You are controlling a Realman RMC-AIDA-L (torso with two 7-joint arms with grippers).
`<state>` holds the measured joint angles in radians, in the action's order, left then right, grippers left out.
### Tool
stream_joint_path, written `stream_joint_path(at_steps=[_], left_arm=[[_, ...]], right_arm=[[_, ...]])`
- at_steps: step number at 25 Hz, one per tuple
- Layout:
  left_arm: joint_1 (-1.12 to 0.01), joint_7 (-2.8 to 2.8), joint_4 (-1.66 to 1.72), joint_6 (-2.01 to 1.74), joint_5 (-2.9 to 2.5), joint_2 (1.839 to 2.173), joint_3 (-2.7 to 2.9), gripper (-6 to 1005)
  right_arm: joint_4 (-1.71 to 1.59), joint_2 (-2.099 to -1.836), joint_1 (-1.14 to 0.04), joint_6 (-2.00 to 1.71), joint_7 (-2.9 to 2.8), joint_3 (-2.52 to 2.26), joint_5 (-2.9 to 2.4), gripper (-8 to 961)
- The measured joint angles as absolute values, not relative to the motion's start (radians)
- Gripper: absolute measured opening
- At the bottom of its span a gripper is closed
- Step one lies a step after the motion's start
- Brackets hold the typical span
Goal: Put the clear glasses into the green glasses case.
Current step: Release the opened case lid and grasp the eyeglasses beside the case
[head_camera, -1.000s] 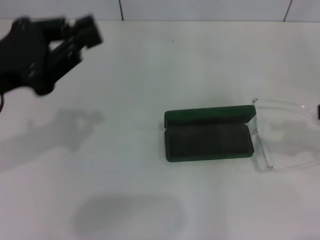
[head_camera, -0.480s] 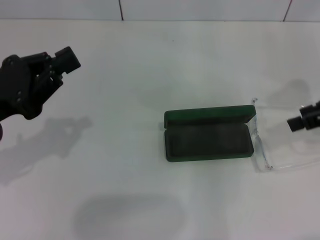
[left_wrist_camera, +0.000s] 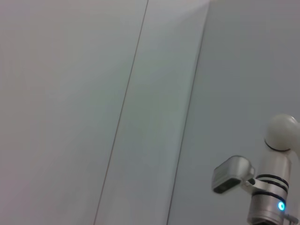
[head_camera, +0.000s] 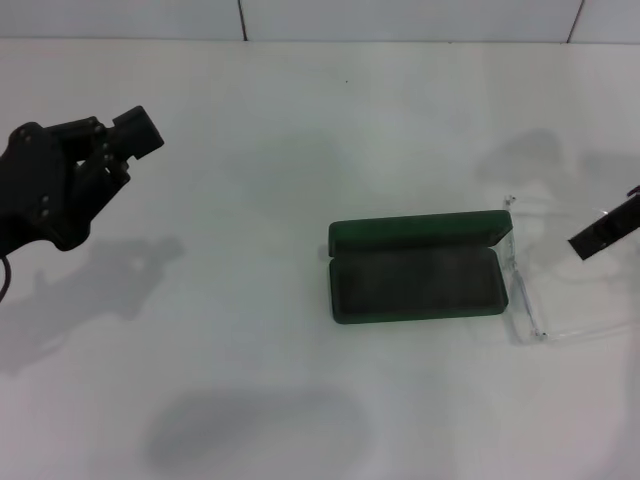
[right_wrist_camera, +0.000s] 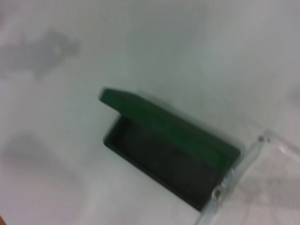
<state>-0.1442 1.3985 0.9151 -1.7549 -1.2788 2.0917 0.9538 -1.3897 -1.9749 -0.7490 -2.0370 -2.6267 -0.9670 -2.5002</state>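
The green glasses case (head_camera: 415,282) lies open on the white table (head_camera: 300,130), its lid standing up along the far side and its dark lining bare. The clear glasses (head_camera: 522,292) lie on the table right against the case's right end, arms stretching towards the right edge. My right gripper (head_camera: 604,233) reaches in from the right edge, above the glasses' arms. My left gripper (head_camera: 128,138) hangs raised at the far left, well away from the case. In the right wrist view the open case (right_wrist_camera: 171,150) and the glasses (right_wrist_camera: 243,164) lie side by side.
A tiled wall runs behind the table's far edge. The left wrist view holds only wall panels and a white and silver robot part (left_wrist_camera: 274,187). Arm shadows fall on the table at the left and near the front.
My right gripper has come in from the right edge to above the glasses. My left gripper dropped lower at the far left. Case and glasses have not moved.
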Motion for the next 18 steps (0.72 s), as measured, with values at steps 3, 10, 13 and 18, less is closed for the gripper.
stream_joint_path(at_steps=[3,10,13,18], left_arm=[[-0.146,1.375,0.895,-1.755,-1.272,2.092,0.952,51],[-0.191,1.299,0.827,-1.756,-1.273,2.091,0.95,51],[-0.197,1.261,0.813,-1.756,-1.276,2.089,0.949,51],[-0.198,1.212,0.812,-1.756,-1.28,2.087,0.948,51]], right_arm=[[-1.345,-1.996,-0.789,-2.006,-2.639,-1.008,-2.58,582],[-1.191,-2.014,-0.863,-1.879,-2.669,-1.077,-2.62,581],[-1.15,-2.016,-0.882,-1.831,-2.709,-1.095,-2.622,580],[-1.116,-2.022,-0.89,-1.771,-2.788,-1.149,-2.623,538]])
